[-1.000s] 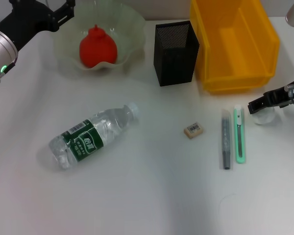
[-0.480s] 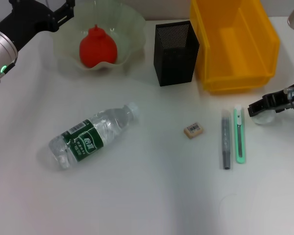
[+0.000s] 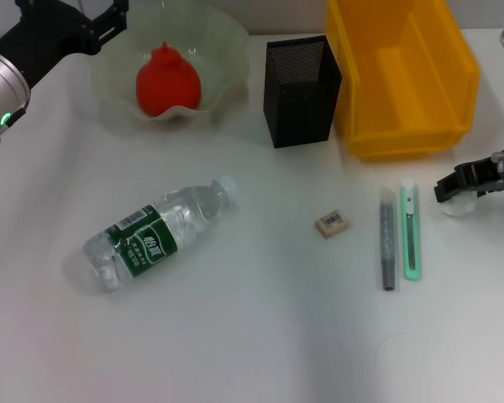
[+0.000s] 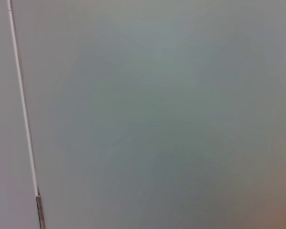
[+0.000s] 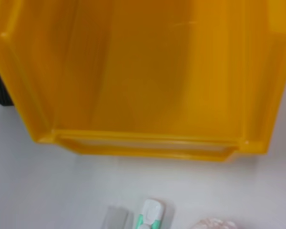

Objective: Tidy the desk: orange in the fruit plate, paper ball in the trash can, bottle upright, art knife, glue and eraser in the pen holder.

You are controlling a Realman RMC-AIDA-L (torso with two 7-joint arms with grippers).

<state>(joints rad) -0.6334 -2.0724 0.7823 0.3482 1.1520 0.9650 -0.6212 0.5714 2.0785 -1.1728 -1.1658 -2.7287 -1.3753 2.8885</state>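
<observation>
A reddish orange [image 3: 166, 81] lies in the pale green fruit plate [image 3: 227, 50] at the back left. My left gripper [image 3: 101, 23] hovers by the plate's far left rim. The bottle [image 3: 160, 233] lies on its side at the middle left. An eraser [image 3: 331, 222], a grey glue stick [image 3: 387, 239] and a green art knife [image 3: 412, 231] lie in front of the black mesh pen holder [image 3: 301, 91] and the yellow trash can [image 3: 403, 75]. At the right edge my right gripper [image 3: 455, 183] sits just over the whitish paper ball [image 3: 456, 205].
The right wrist view looks into the yellow trash can [image 5: 148, 71], with the art knife's tip [image 5: 150, 212], the glue's end [image 5: 115, 218] and the paper ball [image 5: 214, 224] along the picture's lower edge. Only a plain grey surface fills the left wrist view.
My right gripper has drifted slightly to the right, staying over the paper ball. The left arm and the other objects have not moved.
</observation>
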